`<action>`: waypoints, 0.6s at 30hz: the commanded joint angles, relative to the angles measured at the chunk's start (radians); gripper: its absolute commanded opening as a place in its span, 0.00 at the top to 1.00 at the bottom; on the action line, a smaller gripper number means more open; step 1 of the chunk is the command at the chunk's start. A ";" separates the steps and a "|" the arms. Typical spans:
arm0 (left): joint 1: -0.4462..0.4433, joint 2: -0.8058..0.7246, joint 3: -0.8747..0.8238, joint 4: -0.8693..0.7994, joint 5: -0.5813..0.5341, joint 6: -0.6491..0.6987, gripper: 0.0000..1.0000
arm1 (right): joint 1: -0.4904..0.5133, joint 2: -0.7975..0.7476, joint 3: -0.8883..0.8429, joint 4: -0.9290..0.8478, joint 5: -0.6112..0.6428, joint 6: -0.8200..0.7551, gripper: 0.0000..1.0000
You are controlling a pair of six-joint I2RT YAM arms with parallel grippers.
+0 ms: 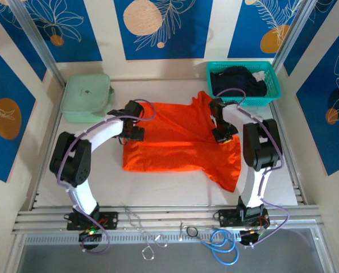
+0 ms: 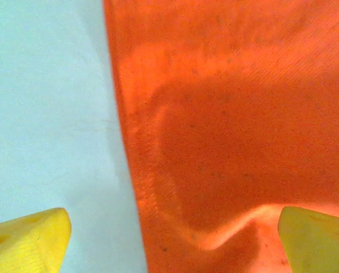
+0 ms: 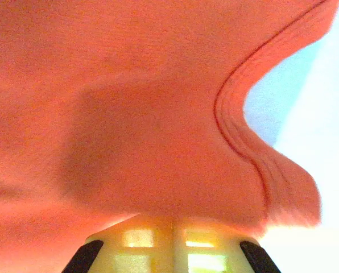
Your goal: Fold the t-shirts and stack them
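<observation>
The orange t-shirt [image 1: 181, 142] lies spread across the middle of the table, with its right side bunched and one corner hanging toward the front. My left gripper [image 1: 133, 129] hovers at the shirt's left edge. In the left wrist view its yellow fingertips [image 2: 27, 242] stand wide apart, with the orange t-shirt [image 2: 232, 131] edge and a raised fold between them, and nothing is gripped. My right gripper [image 1: 222, 134] sits on the shirt's right part, and in the right wrist view this gripper [image 3: 172, 230] is shut with the orange t-shirt [image 3: 129, 114] pinched in it. The black t-shirt [image 1: 238, 81] lies crumpled in the basket.
The teal mesh basket [image 1: 273, 86] stands at the back right, just behind the right arm. A pale green box [image 1: 87, 96] sits at the back left. Loose cables [image 1: 220, 247] lie along the front rail. Bare white table [image 2: 44, 114] shows left of the shirt.
</observation>
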 commanded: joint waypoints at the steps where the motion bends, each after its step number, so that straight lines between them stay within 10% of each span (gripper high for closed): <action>1: 0.008 -0.148 0.013 -0.136 -0.028 -0.010 0.06 | 0.078 -0.154 -0.011 -0.055 -0.039 0.010 0.90; 11: 0.009 -0.277 -0.311 -0.086 0.249 -0.182 0.20 | 0.263 -0.351 -0.138 -0.103 -0.147 0.115 0.88; 18: 0.011 -0.204 -0.359 0.010 0.237 -0.216 0.30 | 0.291 -0.464 -0.237 -0.113 -0.173 0.161 0.97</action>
